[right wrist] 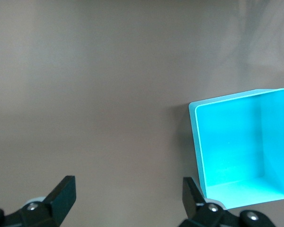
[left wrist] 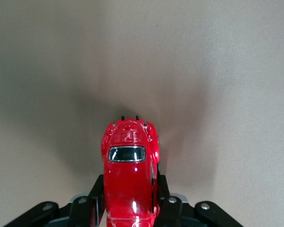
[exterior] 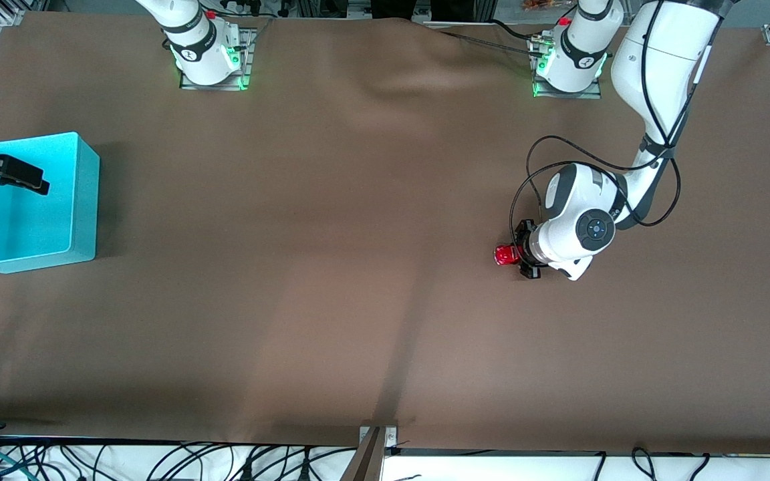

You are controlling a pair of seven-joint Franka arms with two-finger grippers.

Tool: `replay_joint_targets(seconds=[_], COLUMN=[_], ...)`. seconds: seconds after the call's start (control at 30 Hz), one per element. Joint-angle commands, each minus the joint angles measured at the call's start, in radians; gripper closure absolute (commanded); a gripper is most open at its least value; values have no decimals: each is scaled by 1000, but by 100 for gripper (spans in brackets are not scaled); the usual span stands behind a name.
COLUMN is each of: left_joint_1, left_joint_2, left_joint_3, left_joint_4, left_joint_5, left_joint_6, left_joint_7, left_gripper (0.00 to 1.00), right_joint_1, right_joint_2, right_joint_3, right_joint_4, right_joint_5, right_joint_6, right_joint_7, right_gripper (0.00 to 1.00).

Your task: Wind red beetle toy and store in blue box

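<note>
My left gripper (left wrist: pixel 130 208) is clamped on the beetle (left wrist: pixel 130 175), low over the table (exterior: pixel 358 267) toward my left arm's end. My right gripper (right wrist: pixel 128 196) hangs spread wide over the box (exterior: pixel 84 200), which sits at my right arm's end, well apart from the beetle.

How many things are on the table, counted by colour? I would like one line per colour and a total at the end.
Red: 1, the red beetle toy, held between the fingers of the left hand.
Blue: 1, the blue box, at the right arm's end of the table, with the open right hand above it.
Total: 2
</note>
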Motion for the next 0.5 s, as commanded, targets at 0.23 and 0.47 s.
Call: replay_joint_targets(seconds=[0.23,0.47], left_joint_1=[27,39], left_joint_2=[71,72], left_joint_3=[85,116], left_joint_4=[-5,-8], left_joint_5=[54,54], left_joint_6=[77,77], left_joint_7=[161,187], left_gripper=[100,100], right_joint_1=[-9,-9], right_joint_2=[-9,-9], right_joint_3=[11,11], right_joint_4=[-7,-7], right_joint_5=[-4,-4], right_joint_6=[7,7], right_joint_7=[4,4], right_gripper=[0,0])
